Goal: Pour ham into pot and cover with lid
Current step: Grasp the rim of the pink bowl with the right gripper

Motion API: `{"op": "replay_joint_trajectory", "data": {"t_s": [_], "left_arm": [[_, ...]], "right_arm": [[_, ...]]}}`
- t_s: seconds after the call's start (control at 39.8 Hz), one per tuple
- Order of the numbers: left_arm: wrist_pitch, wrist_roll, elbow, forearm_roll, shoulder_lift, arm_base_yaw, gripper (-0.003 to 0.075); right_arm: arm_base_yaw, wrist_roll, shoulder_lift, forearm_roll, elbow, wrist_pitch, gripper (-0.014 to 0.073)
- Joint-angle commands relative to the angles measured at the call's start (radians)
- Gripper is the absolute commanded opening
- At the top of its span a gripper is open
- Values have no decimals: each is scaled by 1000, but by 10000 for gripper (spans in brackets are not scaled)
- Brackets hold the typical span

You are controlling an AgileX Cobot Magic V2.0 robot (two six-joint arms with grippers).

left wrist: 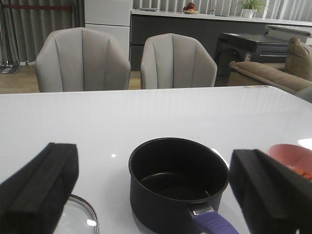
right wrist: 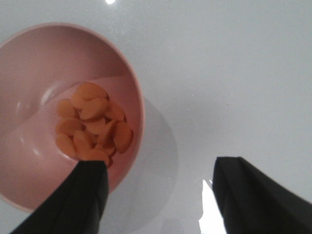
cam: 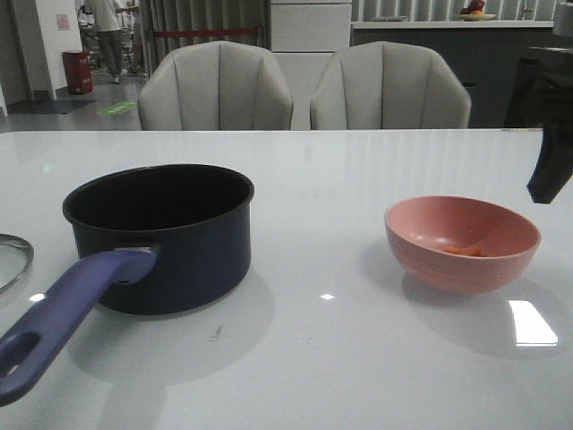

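Note:
The dark navy pot (cam: 161, 237) stands at the table's left, its purple-blue handle (cam: 63, 313) pointing toward the front edge; its black inside is bare. Only an edge of the glass lid (cam: 12, 260) shows, flat on the table left of the pot. Thin orange ham pieces (right wrist: 90, 124) lie in the pink bowl (cam: 462, 242) at the right. My right gripper (right wrist: 161, 165) hovers open over the bowl's edge, one finger (right wrist: 83, 195) above the rim, the other (right wrist: 253, 195) above the table. My left gripper (left wrist: 153, 156) is open in front of the pot (left wrist: 178, 183) and lid (left wrist: 80, 217), holding nothing.
Two grey chairs (cam: 304, 90) stand behind the table's far edge. Bare white tabletop (cam: 322, 215) lies between pot and bowl. In the front view the right gripper (cam: 548, 179) shows as a dark shape at the right border.

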Motion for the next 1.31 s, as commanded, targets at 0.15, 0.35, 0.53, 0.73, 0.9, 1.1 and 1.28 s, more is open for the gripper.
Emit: {"op": "replay_joint_trajectory", "data": {"t_s": [0.15,0.35,0.53,0.73,0.9,1.1,1.28], "left_arm": [[-80,4,-25,-5,10,-9,655],[-80,4,-25,-5,10,-9,655],[-80,4,-25,-5,10,-9,655],[-80,4,-25,-5,10,-9,655],[-80,4,-25,-5,10,-9,655],[-80,4,-25,-5,10,-9,655],[-80,4,-25,-5,10,-9,655]], "right_arm": [[-2,-16,119,34,-144,-20,554],[8,-43,228,92,-214,0,554],[19,-68,301,101,-250,3,477],[19,-68,323,101,-276,7,119],[19,-68,317,105,-304,-2,133],[27,-70,288,115,-409,166,133],[102,-114,239,114,-524,225,133]]}}
